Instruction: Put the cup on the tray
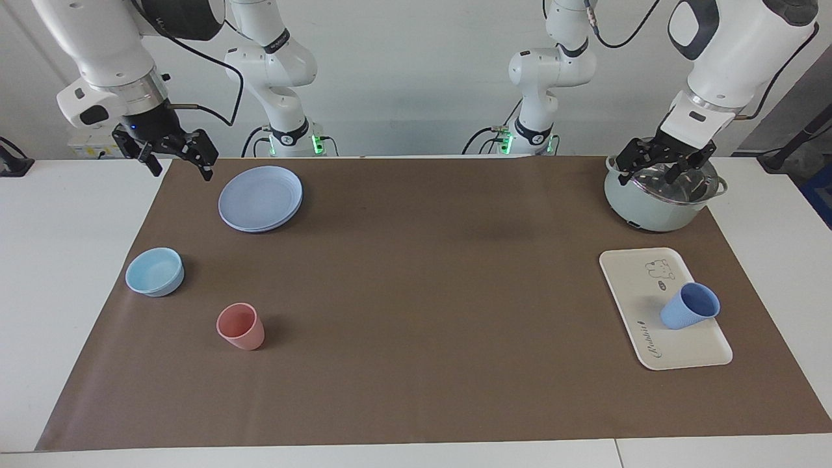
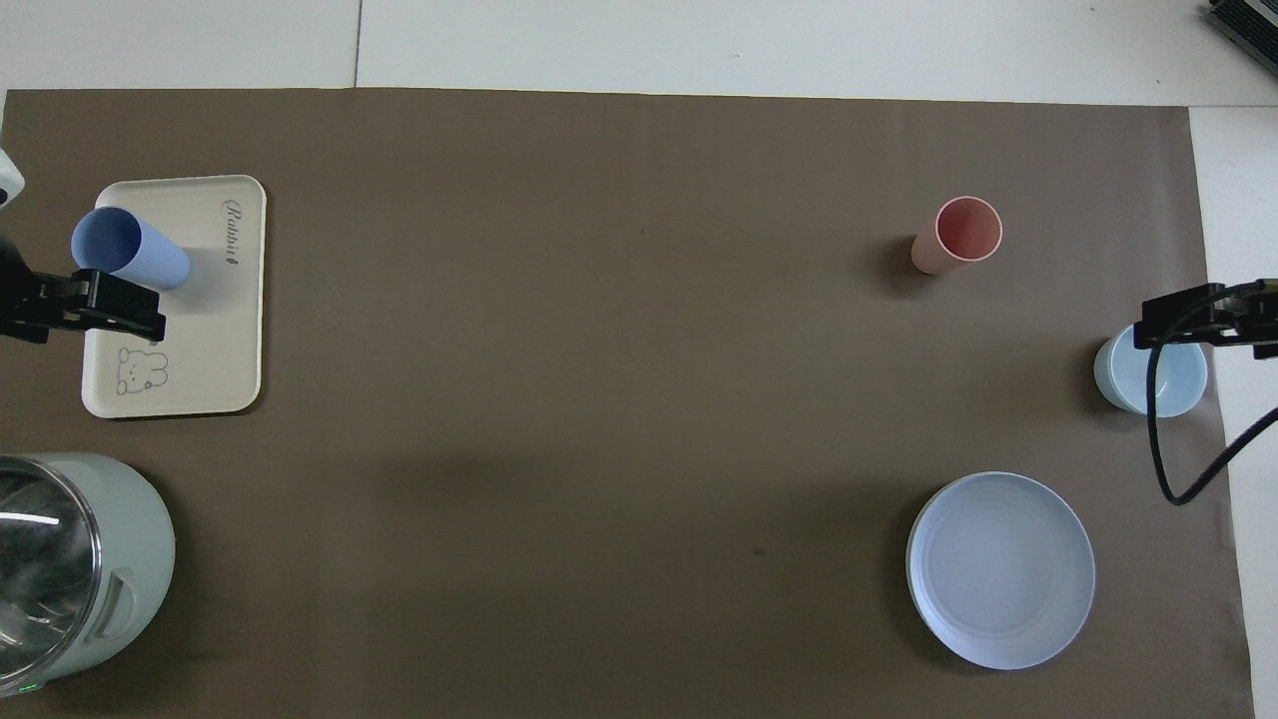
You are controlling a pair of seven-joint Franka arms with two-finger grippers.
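Ribbed periwinkle cup (image 1: 689, 306) stands upright on the cream tray (image 1: 634, 289), nothing gripping it.
The tapered matte tumbler sits near the middle of the flat, round-cornered tray. The left gripper (image 1: 662, 160) hangs spread and empty over the tray; the right gripper (image 1: 174, 154), also spread and empty, hangs above the mat's corner.

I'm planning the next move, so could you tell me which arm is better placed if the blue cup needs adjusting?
Left: the left gripper hangs open over the tray, where the cup stands.
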